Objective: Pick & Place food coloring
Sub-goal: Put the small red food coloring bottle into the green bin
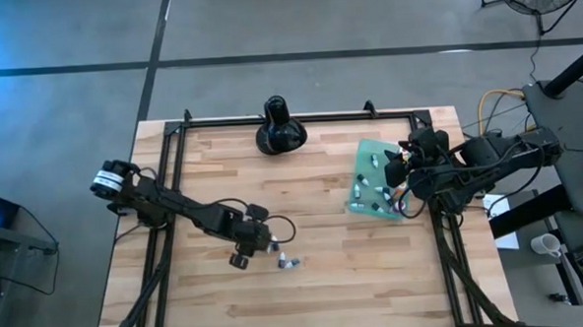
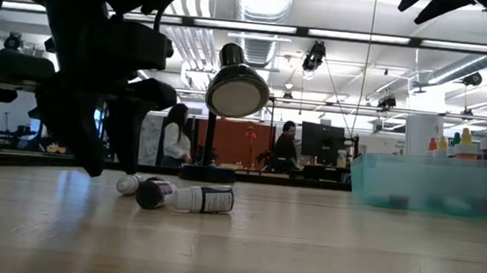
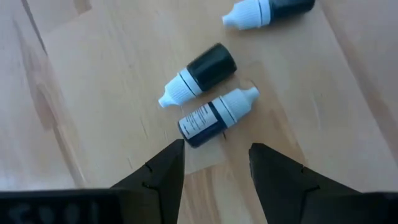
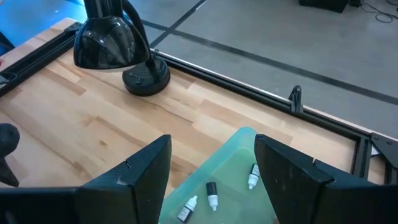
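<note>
We judge the task partly done. Several food coloring bottles [image 1: 375, 180] already sit in the teal tray [image 1: 357, 195] beneath the right tool [image 1: 402, 168], jaws apart. Three vials [image 3: 214, 112] remain on the surface [image 1: 327, 290], just ahead of the left tool [image 3: 214, 165], jaws apart, empty.

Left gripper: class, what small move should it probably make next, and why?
Probably lower the open left gripper straight down around the nearest vial, then close. That vial lies on the table just ahead of its fingers, with nothing held yet.
</note>
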You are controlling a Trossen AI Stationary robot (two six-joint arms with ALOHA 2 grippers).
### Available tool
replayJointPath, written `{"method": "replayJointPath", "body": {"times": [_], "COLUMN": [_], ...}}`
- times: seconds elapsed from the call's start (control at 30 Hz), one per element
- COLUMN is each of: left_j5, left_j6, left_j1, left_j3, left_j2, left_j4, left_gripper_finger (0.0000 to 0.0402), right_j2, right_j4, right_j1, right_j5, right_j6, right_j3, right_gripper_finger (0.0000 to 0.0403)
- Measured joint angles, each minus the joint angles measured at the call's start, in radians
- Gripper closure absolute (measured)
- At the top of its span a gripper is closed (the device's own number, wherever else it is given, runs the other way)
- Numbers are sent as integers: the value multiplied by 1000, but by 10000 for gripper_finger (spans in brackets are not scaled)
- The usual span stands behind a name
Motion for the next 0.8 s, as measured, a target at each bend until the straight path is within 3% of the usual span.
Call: {"method": "replayJointPath", "body": {"times": [0.4, 0.6, 0.8], "left_j5": [-20, 61, 72], "left_j6": [126, 169, 160], "left_j1": [1, 1, 3], "left_j3": [0, -7, -4], "left_j2": [0, 25, 66], "left_j4": [72, 72, 89], "left_gripper_finger": [248, 248, 250], "right_j2": [0, 0, -1], "right_j4": [-3, -2, -2], "right_j1": [-1, -1, -2], "right_j5": [0, 1, 1], "right_j6": [1, 8, 11], "right_j3": [-2, -2, -2], "right_gripper_finger": [179, 179, 179]}}
